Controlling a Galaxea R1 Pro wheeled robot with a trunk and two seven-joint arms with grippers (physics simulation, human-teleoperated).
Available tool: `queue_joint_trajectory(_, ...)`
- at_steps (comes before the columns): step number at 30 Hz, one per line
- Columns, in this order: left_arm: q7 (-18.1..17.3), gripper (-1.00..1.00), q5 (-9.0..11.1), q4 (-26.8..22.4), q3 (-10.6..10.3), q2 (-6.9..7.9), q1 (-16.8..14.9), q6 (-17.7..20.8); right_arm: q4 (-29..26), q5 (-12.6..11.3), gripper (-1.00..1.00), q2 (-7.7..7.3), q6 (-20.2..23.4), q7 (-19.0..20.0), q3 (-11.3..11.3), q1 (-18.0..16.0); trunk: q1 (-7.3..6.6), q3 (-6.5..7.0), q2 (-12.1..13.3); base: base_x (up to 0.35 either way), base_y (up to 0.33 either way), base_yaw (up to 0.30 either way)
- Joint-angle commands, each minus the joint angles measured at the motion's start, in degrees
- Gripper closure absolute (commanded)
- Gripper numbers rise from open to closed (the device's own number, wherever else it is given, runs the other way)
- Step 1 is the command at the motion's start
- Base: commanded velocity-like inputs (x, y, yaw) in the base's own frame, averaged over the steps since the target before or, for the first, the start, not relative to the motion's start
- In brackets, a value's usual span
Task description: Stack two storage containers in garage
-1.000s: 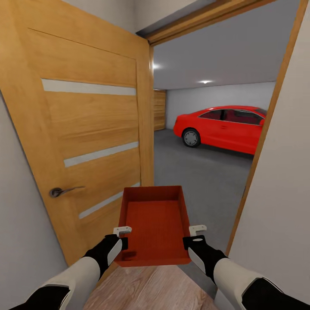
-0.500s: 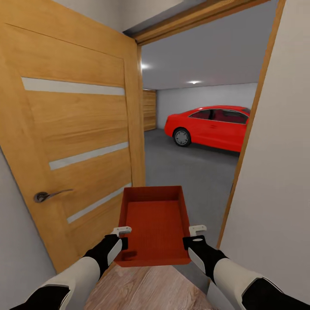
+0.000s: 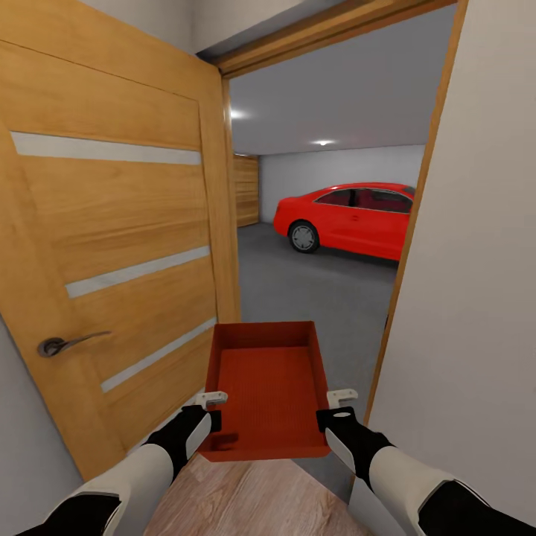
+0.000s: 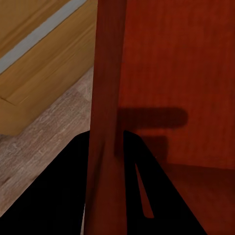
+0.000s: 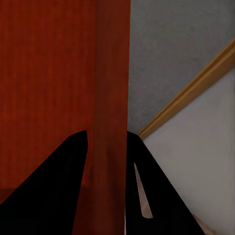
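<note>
One orange-red storage container (image 3: 268,383) hangs level in front of me, held by its two side walls. My left gripper (image 3: 211,408) is shut on its left wall, and the left wrist view shows the black fingers (image 4: 63,196) on either side of that wall (image 4: 105,98). On the opposite wall (image 5: 111,98) my right gripper (image 3: 333,406) is shut in the same way. The container (image 5: 44,73) is empty. Past an open doorway lies the garage with its pale grey wall (image 3: 335,167) and dark grey floor (image 3: 313,290).
An open wooden door (image 3: 119,246) with a lever handle (image 3: 63,344) stands close on the left. The door frame (image 3: 406,253) and a pale wall (image 3: 476,260) are close on the right. A red car (image 3: 350,219) is parked deep in the garage. Light wood planks (image 3: 253,499) lie under me.
The whole view has shifted: door, doorway and car have slid left in the picture, so the camera moved. The container and both grippers keep their place before me.
</note>
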Motion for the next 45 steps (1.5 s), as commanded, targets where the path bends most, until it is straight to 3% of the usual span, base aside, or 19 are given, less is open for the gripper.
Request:
queue_joint_trajectory(1, 0.68, 1.00, -1.94, -0.30, -0.56, 0.47, 0.00, -0.01, 0.10, -1.13, 1.00, -0.06, 0.42, -0.52, 0.79, -0.02, 0.02, -0.02, -0.05, 0.000, 0.000, -0.002)
queue_joint_trajectory(29, 0.66, 1.00, -1.93, -0.29, -0.57, 0.47, -0.01, -0.01, 0.10, -1.16, 1.00, -0.10, 0.42, -0.52, 0.79, -0.01, 0.02, -0.02, -0.05, 0.000, 0.000, -0.001)
queue_joint_trajectory(45, 0.66, 1.00, -1.87, -0.29, -0.56, 0.47, -0.01, -0.01, 0.10, -1.13, 1.00, 0.05, 0.42, -0.52, 0.78, 0.00, 0.02, -0.02, -0.05, 0.000, 0.000, -0.235)
